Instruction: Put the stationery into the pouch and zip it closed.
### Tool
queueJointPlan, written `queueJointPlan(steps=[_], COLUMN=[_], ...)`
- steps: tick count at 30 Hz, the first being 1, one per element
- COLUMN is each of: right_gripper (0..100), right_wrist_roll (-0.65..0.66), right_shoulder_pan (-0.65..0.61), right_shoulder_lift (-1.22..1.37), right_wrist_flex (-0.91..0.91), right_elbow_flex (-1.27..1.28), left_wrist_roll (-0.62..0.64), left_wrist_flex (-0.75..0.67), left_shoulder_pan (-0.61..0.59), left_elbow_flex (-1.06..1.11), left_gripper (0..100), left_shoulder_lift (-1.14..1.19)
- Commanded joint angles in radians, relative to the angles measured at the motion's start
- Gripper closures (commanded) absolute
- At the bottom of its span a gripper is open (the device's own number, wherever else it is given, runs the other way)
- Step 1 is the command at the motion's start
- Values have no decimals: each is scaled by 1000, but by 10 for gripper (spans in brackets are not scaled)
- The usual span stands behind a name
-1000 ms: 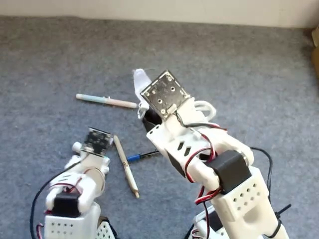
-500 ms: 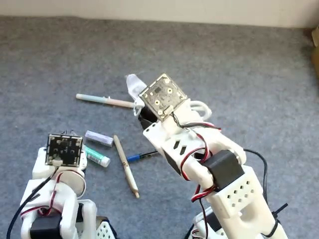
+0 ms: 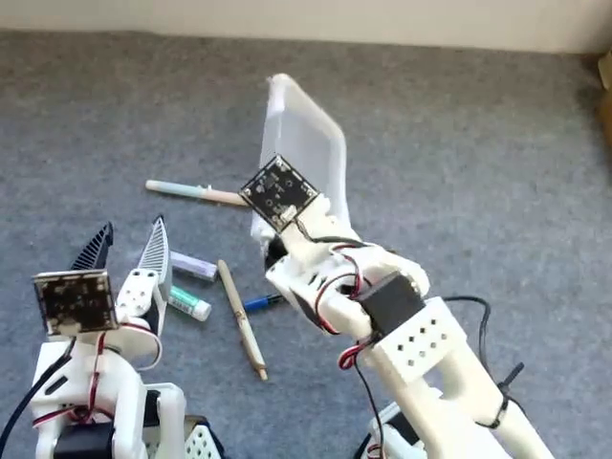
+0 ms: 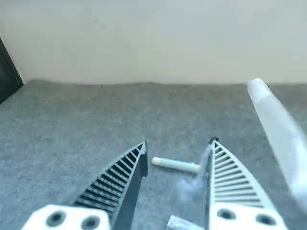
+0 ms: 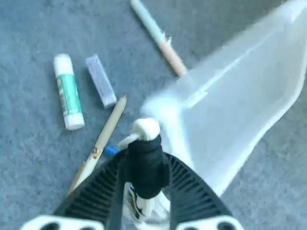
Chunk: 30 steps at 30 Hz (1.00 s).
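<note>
A translucent pouch (image 3: 304,143) hangs lifted off the grey carpet, and my right gripper (image 5: 144,160) is shut on its dark end with a white bead (image 5: 146,128). My left gripper (image 3: 126,247) stands open at the near left, raised above the carpet, nothing between its fingers (image 4: 125,176). On the carpet lie a pastel pen (image 3: 196,191), a lavender eraser (image 3: 191,266), a green glue stick (image 3: 187,302), a beige pen (image 3: 241,320) and a blue pen (image 3: 258,303). The right wrist view looks down on the glue stick (image 5: 67,91), the eraser (image 5: 100,80) and the beige pen (image 5: 103,139).
The right arm (image 3: 382,316) stretches over the carpet from the near right. A pale wall (image 3: 306,17) runs along the far edge. Bare carpet (image 3: 497,163) lies to the right of the pouch and at the far left.
The right gripper dipped slightly and the pouch rose into full view above it. The left arm rose and shifted slightly left, uncovering the eraser and glue stick, with its open fingers now pointing up.
</note>
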Motion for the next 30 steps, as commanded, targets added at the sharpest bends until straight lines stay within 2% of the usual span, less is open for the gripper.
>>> queueJointPlan(steps=[1, 6, 17, 20, 24, 30], right_gripper=[992, 992, 992, 992, 992, 992], right_wrist_roll=[-8, -8, -12, -14, -14, -46], right_shoulder_pan=[-7, -7, -24, -24, -24, -24], right_shoulder_lift=[-18, -25, -27, -27, -27, -27], right_wrist_flex=[-7, 1, 2, 13, 8, 7], right_elbow_flex=[-13, -13, -13, -18, -16, -16], left_wrist_roll=[26, 31, 31, 34, 114, 115], left_wrist_flex=[-29, -32, -34, -29, 31, 68], left_shoulder_pan=[77, 160, 168, 209, 269, 311], left_elbow_flex=[-82, -62, 107, 124, 108, 116], left_gripper=[797, 797, 792, 775, 739, 733], left_shoulder_lift=[-4, -4, -4, -4, -4, -4])
